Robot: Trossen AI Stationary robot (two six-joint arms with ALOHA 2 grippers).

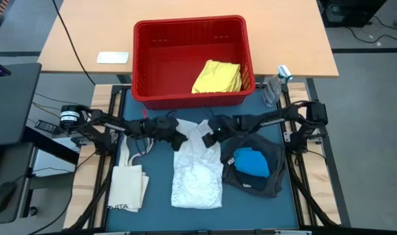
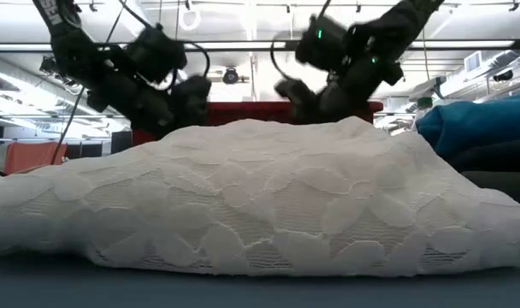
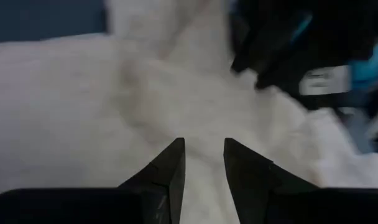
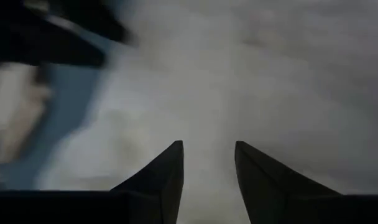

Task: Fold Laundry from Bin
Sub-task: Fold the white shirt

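Observation:
A white textured cloth (image 1: 197, 170) lies spread on the blue mat, heaped at its far end (image 2: 243, 197). My left gripper (image 1: 179, 140) is open just over the cloth's far left corner, and the cloth fills its wrist view (image 3: 114, 106). My right gripper (image 1: 209, 138) is open just over the far right corner, above the cloth (image 4: 270, 74). I cannot tell whether either gripper touches the cloth. The red bin (image 1: 146, 59) stands at the far side with a yellow cloth (image 1: 217, 77) in it.
A pile of dark cloth (image 1: 270, 176) with a bright blue piece (image 1: 252, 162) on top lies right of the white cloth. A cream tote bag (image 1: 128, 186) lies at the left. A clear bottle (image 1: 274, 88) stands by the bin's right corner.

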